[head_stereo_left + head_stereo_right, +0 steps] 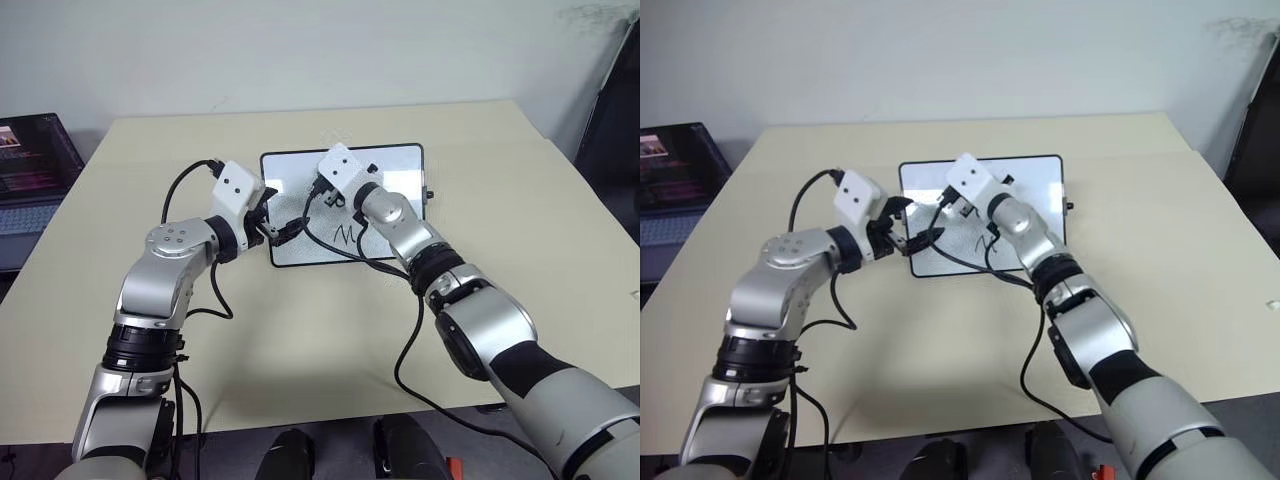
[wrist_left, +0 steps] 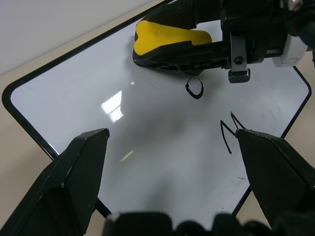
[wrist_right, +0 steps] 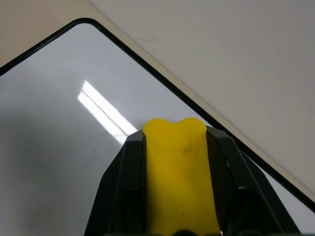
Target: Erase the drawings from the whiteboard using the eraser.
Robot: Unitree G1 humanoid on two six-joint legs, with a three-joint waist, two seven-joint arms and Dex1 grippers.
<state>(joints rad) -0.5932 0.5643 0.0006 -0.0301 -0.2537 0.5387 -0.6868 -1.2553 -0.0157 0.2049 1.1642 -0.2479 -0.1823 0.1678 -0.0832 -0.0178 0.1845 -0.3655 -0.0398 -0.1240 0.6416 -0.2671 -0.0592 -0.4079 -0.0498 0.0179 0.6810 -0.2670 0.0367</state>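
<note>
The whiteboard (image 1: pixel 398 166) lies flat mid-table, black-framed and glossy. On it I see the drawings: a small "o" (image 2: pixel 195 89) and a zigzag (image 2: pixel 228 132), the zigzag (image 1: pixel 345 236) also visible beside my right forearm. My right gripper (image 3: pixel 174 143) is shut on the eraser (image 2: pixel 167 37), a yellow block with a dark underside, held low over the board just beyond the "o". My left gripper (image 2: pixel 172 147) stands open over the board's left part, near its front edge, with nothing between its fingers (image 2: pixel 81 164). In the head view it sits at the board's left side (image 1: pixel 283 229).
The beige table (image 1: pixel 500 300) has room on all sides of the board. A laptop (image 1: pixel 30 170) stands at the far left, off the table's edge. A dark object (image 1: pixel 615 120) rises at the right. Black cables hang from both wrists.
</note>
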